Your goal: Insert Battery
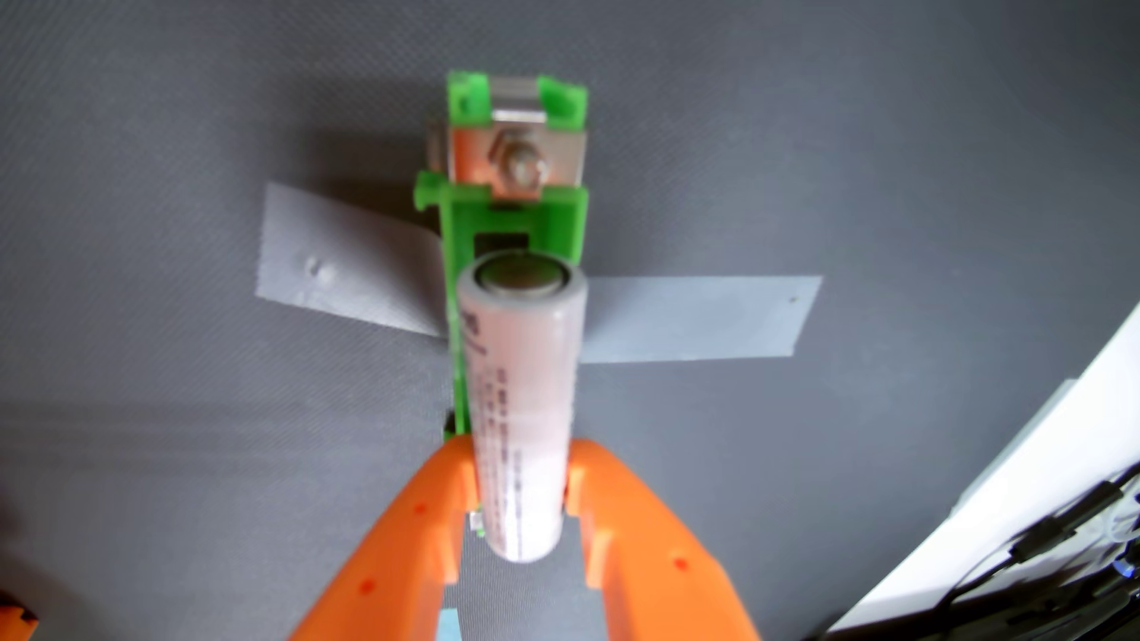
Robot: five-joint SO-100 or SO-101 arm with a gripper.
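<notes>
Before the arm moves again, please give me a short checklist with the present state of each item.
1. Battery clamped between the orange gripper fingers: ok.
2. Battery lined up lengthwise over the green holder: ok, roughly.
3. Battery seated in the holder: not ok, its far end is above the slot.
4. Holder fixed to the mat by grey tape: ok.
5. Metal contact at the far end clear: ok.
6. Polarity correct: cannot tell.

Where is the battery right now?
In the wrist view, the battery sits mid-frame, held between the orange fingers, lying along the green holder taped to the grey mat.
</notes>
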